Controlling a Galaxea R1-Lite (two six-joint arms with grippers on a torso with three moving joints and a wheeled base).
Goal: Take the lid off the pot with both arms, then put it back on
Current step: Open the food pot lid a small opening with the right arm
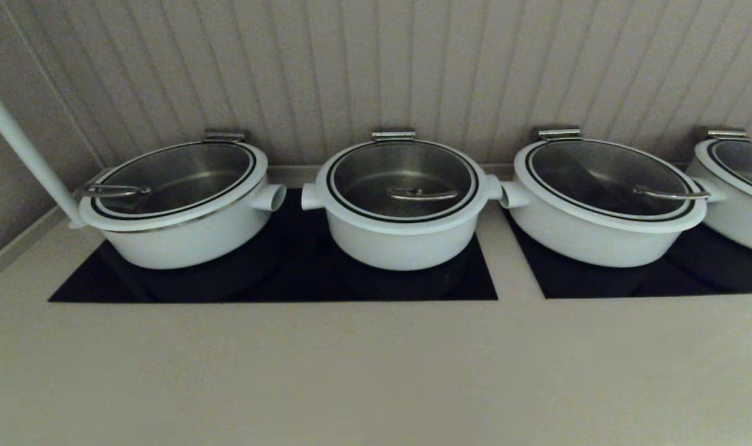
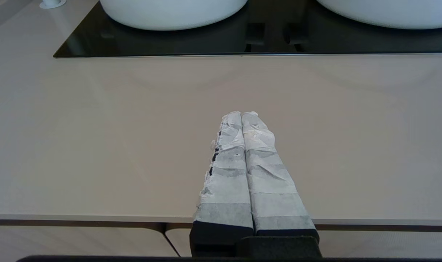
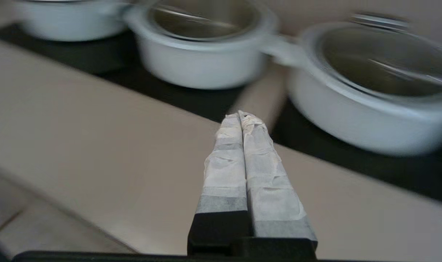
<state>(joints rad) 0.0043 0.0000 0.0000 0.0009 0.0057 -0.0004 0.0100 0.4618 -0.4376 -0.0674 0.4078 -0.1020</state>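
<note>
Beige surface carries the pot, lid on, handle running left-right, ahead of left gripper and right gripper, both fingers pressed together, empty.

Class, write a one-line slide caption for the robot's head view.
Four lidded white pots stand along the counter; the middle pot wears the lid with a central bar handle; no gripper in sight.

Dim, even light fills the head view, where the pot casts a soft shadow onto the black cooktop. In the right wrist view, pots beyond the right pincer smear with motion blur. The left wrist view is sharp, its bench evenly lit.
</note>
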